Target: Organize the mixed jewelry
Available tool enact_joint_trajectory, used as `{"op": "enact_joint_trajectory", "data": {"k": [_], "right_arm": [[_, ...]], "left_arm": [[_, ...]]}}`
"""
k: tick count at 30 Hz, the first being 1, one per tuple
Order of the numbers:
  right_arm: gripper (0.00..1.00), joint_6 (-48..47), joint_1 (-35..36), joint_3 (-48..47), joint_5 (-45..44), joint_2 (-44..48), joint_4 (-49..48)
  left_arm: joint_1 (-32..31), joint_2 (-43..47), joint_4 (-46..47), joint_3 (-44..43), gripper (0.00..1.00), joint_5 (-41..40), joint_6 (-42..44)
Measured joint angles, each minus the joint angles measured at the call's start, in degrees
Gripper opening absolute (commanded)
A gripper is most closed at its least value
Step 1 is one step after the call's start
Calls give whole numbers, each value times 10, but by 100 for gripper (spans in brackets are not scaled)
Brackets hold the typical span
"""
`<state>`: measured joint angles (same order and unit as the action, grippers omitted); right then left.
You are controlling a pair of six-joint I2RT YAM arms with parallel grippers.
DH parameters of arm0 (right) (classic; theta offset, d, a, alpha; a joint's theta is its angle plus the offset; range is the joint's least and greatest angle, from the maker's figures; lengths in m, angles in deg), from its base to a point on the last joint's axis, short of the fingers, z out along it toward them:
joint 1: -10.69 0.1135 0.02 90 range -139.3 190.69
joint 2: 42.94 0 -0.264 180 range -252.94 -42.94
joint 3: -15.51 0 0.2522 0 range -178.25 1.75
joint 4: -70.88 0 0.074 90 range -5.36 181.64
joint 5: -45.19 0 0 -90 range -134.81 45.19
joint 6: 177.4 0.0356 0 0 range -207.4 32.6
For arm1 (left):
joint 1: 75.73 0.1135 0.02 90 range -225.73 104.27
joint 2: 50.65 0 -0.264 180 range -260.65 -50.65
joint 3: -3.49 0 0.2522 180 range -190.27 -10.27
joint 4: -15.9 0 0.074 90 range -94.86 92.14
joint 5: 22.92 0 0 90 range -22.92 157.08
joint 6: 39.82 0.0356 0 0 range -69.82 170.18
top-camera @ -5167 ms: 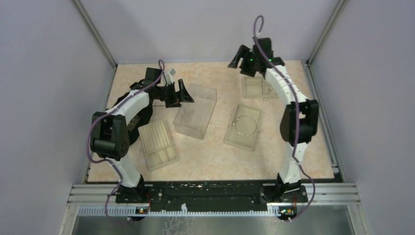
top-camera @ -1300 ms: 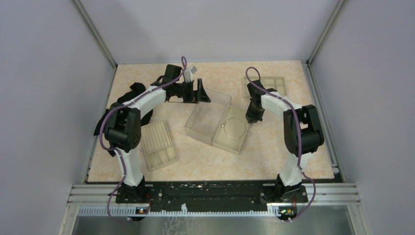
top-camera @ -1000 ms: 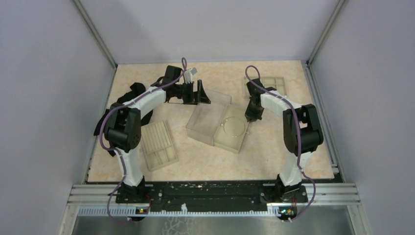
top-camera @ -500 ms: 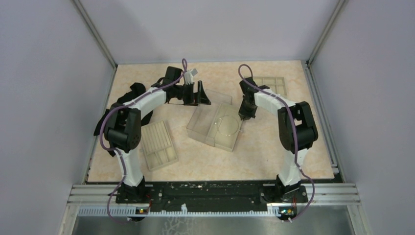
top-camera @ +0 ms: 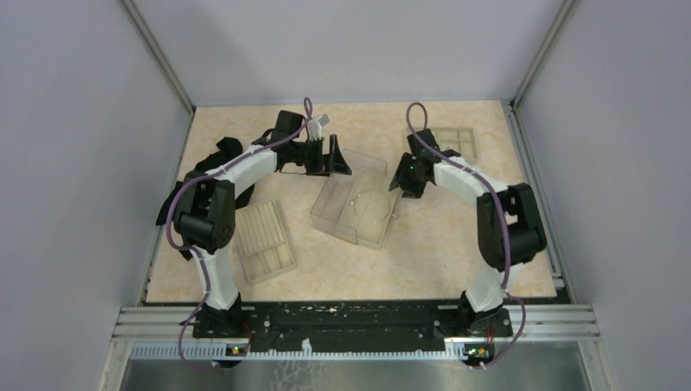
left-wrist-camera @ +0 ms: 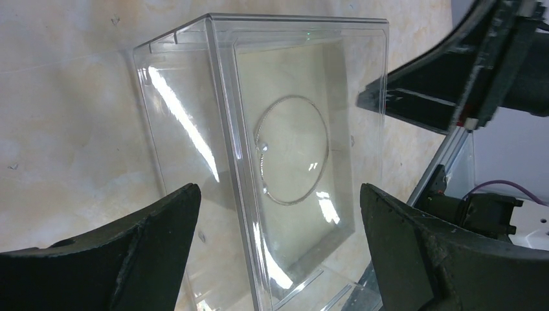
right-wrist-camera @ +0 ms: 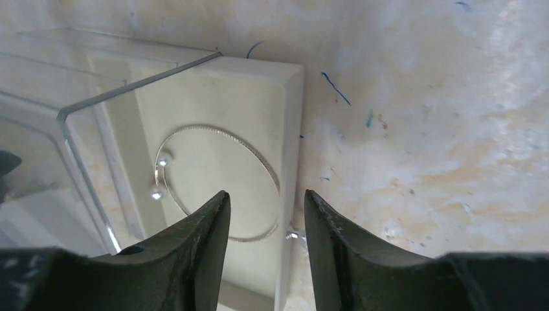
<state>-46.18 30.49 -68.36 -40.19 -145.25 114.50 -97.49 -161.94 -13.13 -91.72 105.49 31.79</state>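
Observation:
A thin silver wire hoop with two small beads lies on a flat beige tray. The tray sits partly inside the clear plastic box. In the right wrist view the hoop is below my right gripper, which is open over the tray's right edge and holds nothing. A tiny silver piece shows at that edge. My left gripper stands wide open at the box's far side, and the hoop shows through the clear wall.
A ridged beige tray lies near the left arm. A compartmented beige tray sits at the back right behind the right arm. Something black lies at the left edge. The enclosure walls close in the table.
The right gripper, shut, pushed the tray with the hoop leftward into the clear box. It has now opened and lifted back slightly. The left gripper stayed open and still.

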Motion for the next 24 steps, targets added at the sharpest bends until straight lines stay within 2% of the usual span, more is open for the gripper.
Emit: {"op": "enact_joint_trajectory", "data": {"k": [3, 6, 7, 15, 24], "right_arm": [[33, 6, -20, 62, 4, 73, -32], [4, 16, -39, 113, 4, 117, -58], [0, 20, -44, 126, 6, 123, -66], [0, 37, -49, 154, 43, 87, -96], [0, 71, -29, 139, 109, 3, -163]], "left_arm": [[0, 0, -2, 0, 98, 0, 0], [0, 0, -2, 0, 98, 0, 1], [0, 0, -3, 0, 98, 0, 1], [6, 18, -29, 9, 98, -31, 15], [16, 34, -31, 30, 98, -6, 9]]}}
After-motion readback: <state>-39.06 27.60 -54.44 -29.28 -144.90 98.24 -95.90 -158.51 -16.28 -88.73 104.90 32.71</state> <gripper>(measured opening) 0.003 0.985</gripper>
